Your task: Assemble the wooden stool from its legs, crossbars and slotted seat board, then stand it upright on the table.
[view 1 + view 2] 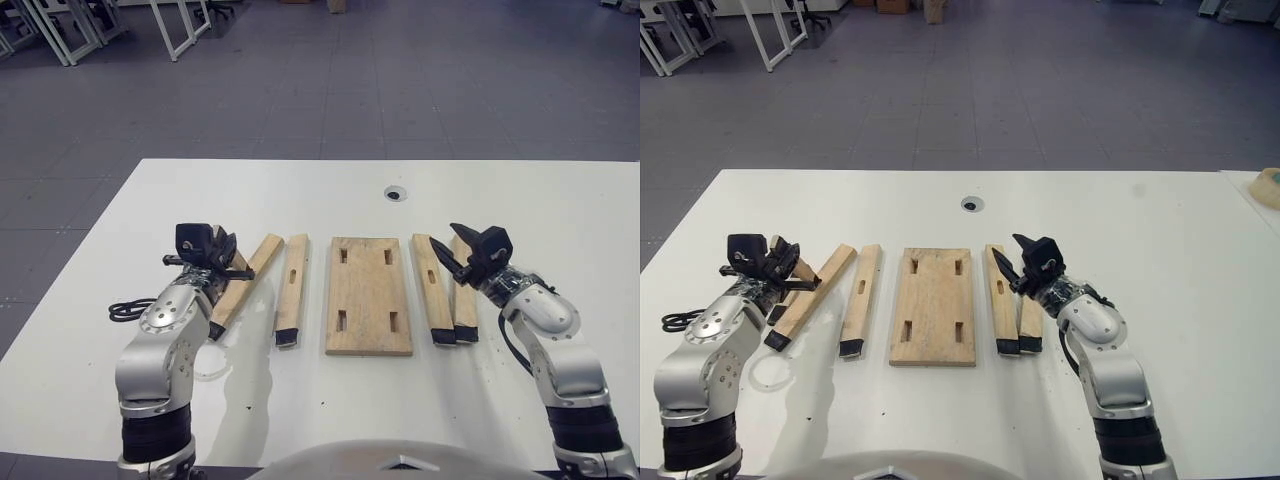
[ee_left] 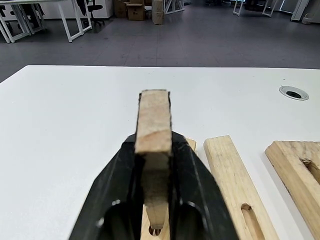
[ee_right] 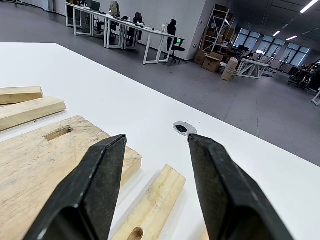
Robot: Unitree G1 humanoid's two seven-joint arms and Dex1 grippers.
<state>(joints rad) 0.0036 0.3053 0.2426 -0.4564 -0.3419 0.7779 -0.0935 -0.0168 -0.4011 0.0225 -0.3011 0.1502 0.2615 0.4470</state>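
The slotted seat board (image 1: 368, 293) lies flat in the middle of the table. Two wooden legs (image 1: 243, 280) (image 1: 293, 285) lie left of it and two more (image 1: 432, 287) (image 1: 464, 305) to its right. My left gripper (image 1: 226, 252) hovers over the far end of the outer left leg, shut on a short wooden crossbar (image 2: 154, 120) that sticks out past its fingertips. My right gripper (image 1: 455, 258) is open and holds nothing, just above the far ends of the right pair of legs; its black fingers (image 3: 85, 190) frame the far end of a leg.
A round cable hole (image 1: 397, 193) sits in the tabletop beyond the board. A black cable (image 1: 125, 310) lies near the left table edge and a ring of reflected light near my left arm. A pale object (image 1: 1268, 185) lies at the far right.
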